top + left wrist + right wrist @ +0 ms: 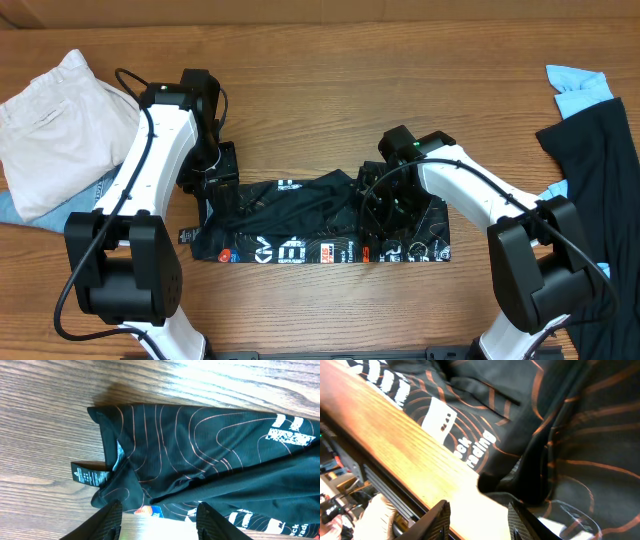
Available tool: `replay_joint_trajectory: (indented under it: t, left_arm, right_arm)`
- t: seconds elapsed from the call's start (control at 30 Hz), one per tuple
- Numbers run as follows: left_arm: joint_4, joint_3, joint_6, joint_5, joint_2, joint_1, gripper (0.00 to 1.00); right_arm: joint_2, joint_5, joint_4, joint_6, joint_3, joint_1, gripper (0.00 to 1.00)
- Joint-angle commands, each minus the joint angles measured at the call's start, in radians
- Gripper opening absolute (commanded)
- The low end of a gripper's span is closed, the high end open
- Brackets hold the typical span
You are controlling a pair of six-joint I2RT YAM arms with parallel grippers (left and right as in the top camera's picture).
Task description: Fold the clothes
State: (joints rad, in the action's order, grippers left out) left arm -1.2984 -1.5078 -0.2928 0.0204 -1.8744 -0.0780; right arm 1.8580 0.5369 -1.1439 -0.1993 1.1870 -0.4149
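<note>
The clothes in play are a black jersey [300, 215] with thin orange lines and white and red logos, lying as a long folded strip across the middle of the table. My left gripper [214, 172] hovers over its left end. In the left wrist view it [159, 522] stands open with the jersey's edge and wood showing between the fingers, and the jersey's collar end [165, 445] and black care label [89, 476] lie just ahead. My right gripper [386, 206] is over the strip's right part, open [477, 521], with a fabric fold [520, 480] just past its right finger.
A beige garment [55, 120] lies at the far left on a light-blue one [60, 215]. At the right edge are a light-blue piece [575, 85] and a plain black garment [600, 170]. The table's front edge [380, 455] runs well in front of the right gripper.
</note>
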Motion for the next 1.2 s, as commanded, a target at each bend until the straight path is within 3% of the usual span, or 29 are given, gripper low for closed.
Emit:
replay_joint_trajectory:
  t: [0.0,0.43,0.63,1.17]
  left_arm:
    - [-0.011,-0.006,0.010,-0.011,0.021,-0.001,0.52]
    - [-0.049,-0.004,-0.033,-0.164,0.021,0.010,0.55]
    - [-0.049,0.047,-0.038,-0.169,0.020,0.038,0.60]
    - [0.317,0.418,-0.038,-0.003,0.019,0.061,0.64]
  right_arm:
    - [0.003,0.067,0.006,-0.036,-0.001,-0.005,0.41]
    - [0.003,-0.170,-0.055,0.137,0.133,-0.004,0.41]
    - [0.003,-0.249,-0.060,0.198,0.142,-0.004,0.45]
    - [0.003,-0.249,-0.066,0.197,0.142,-0.004,0.47]
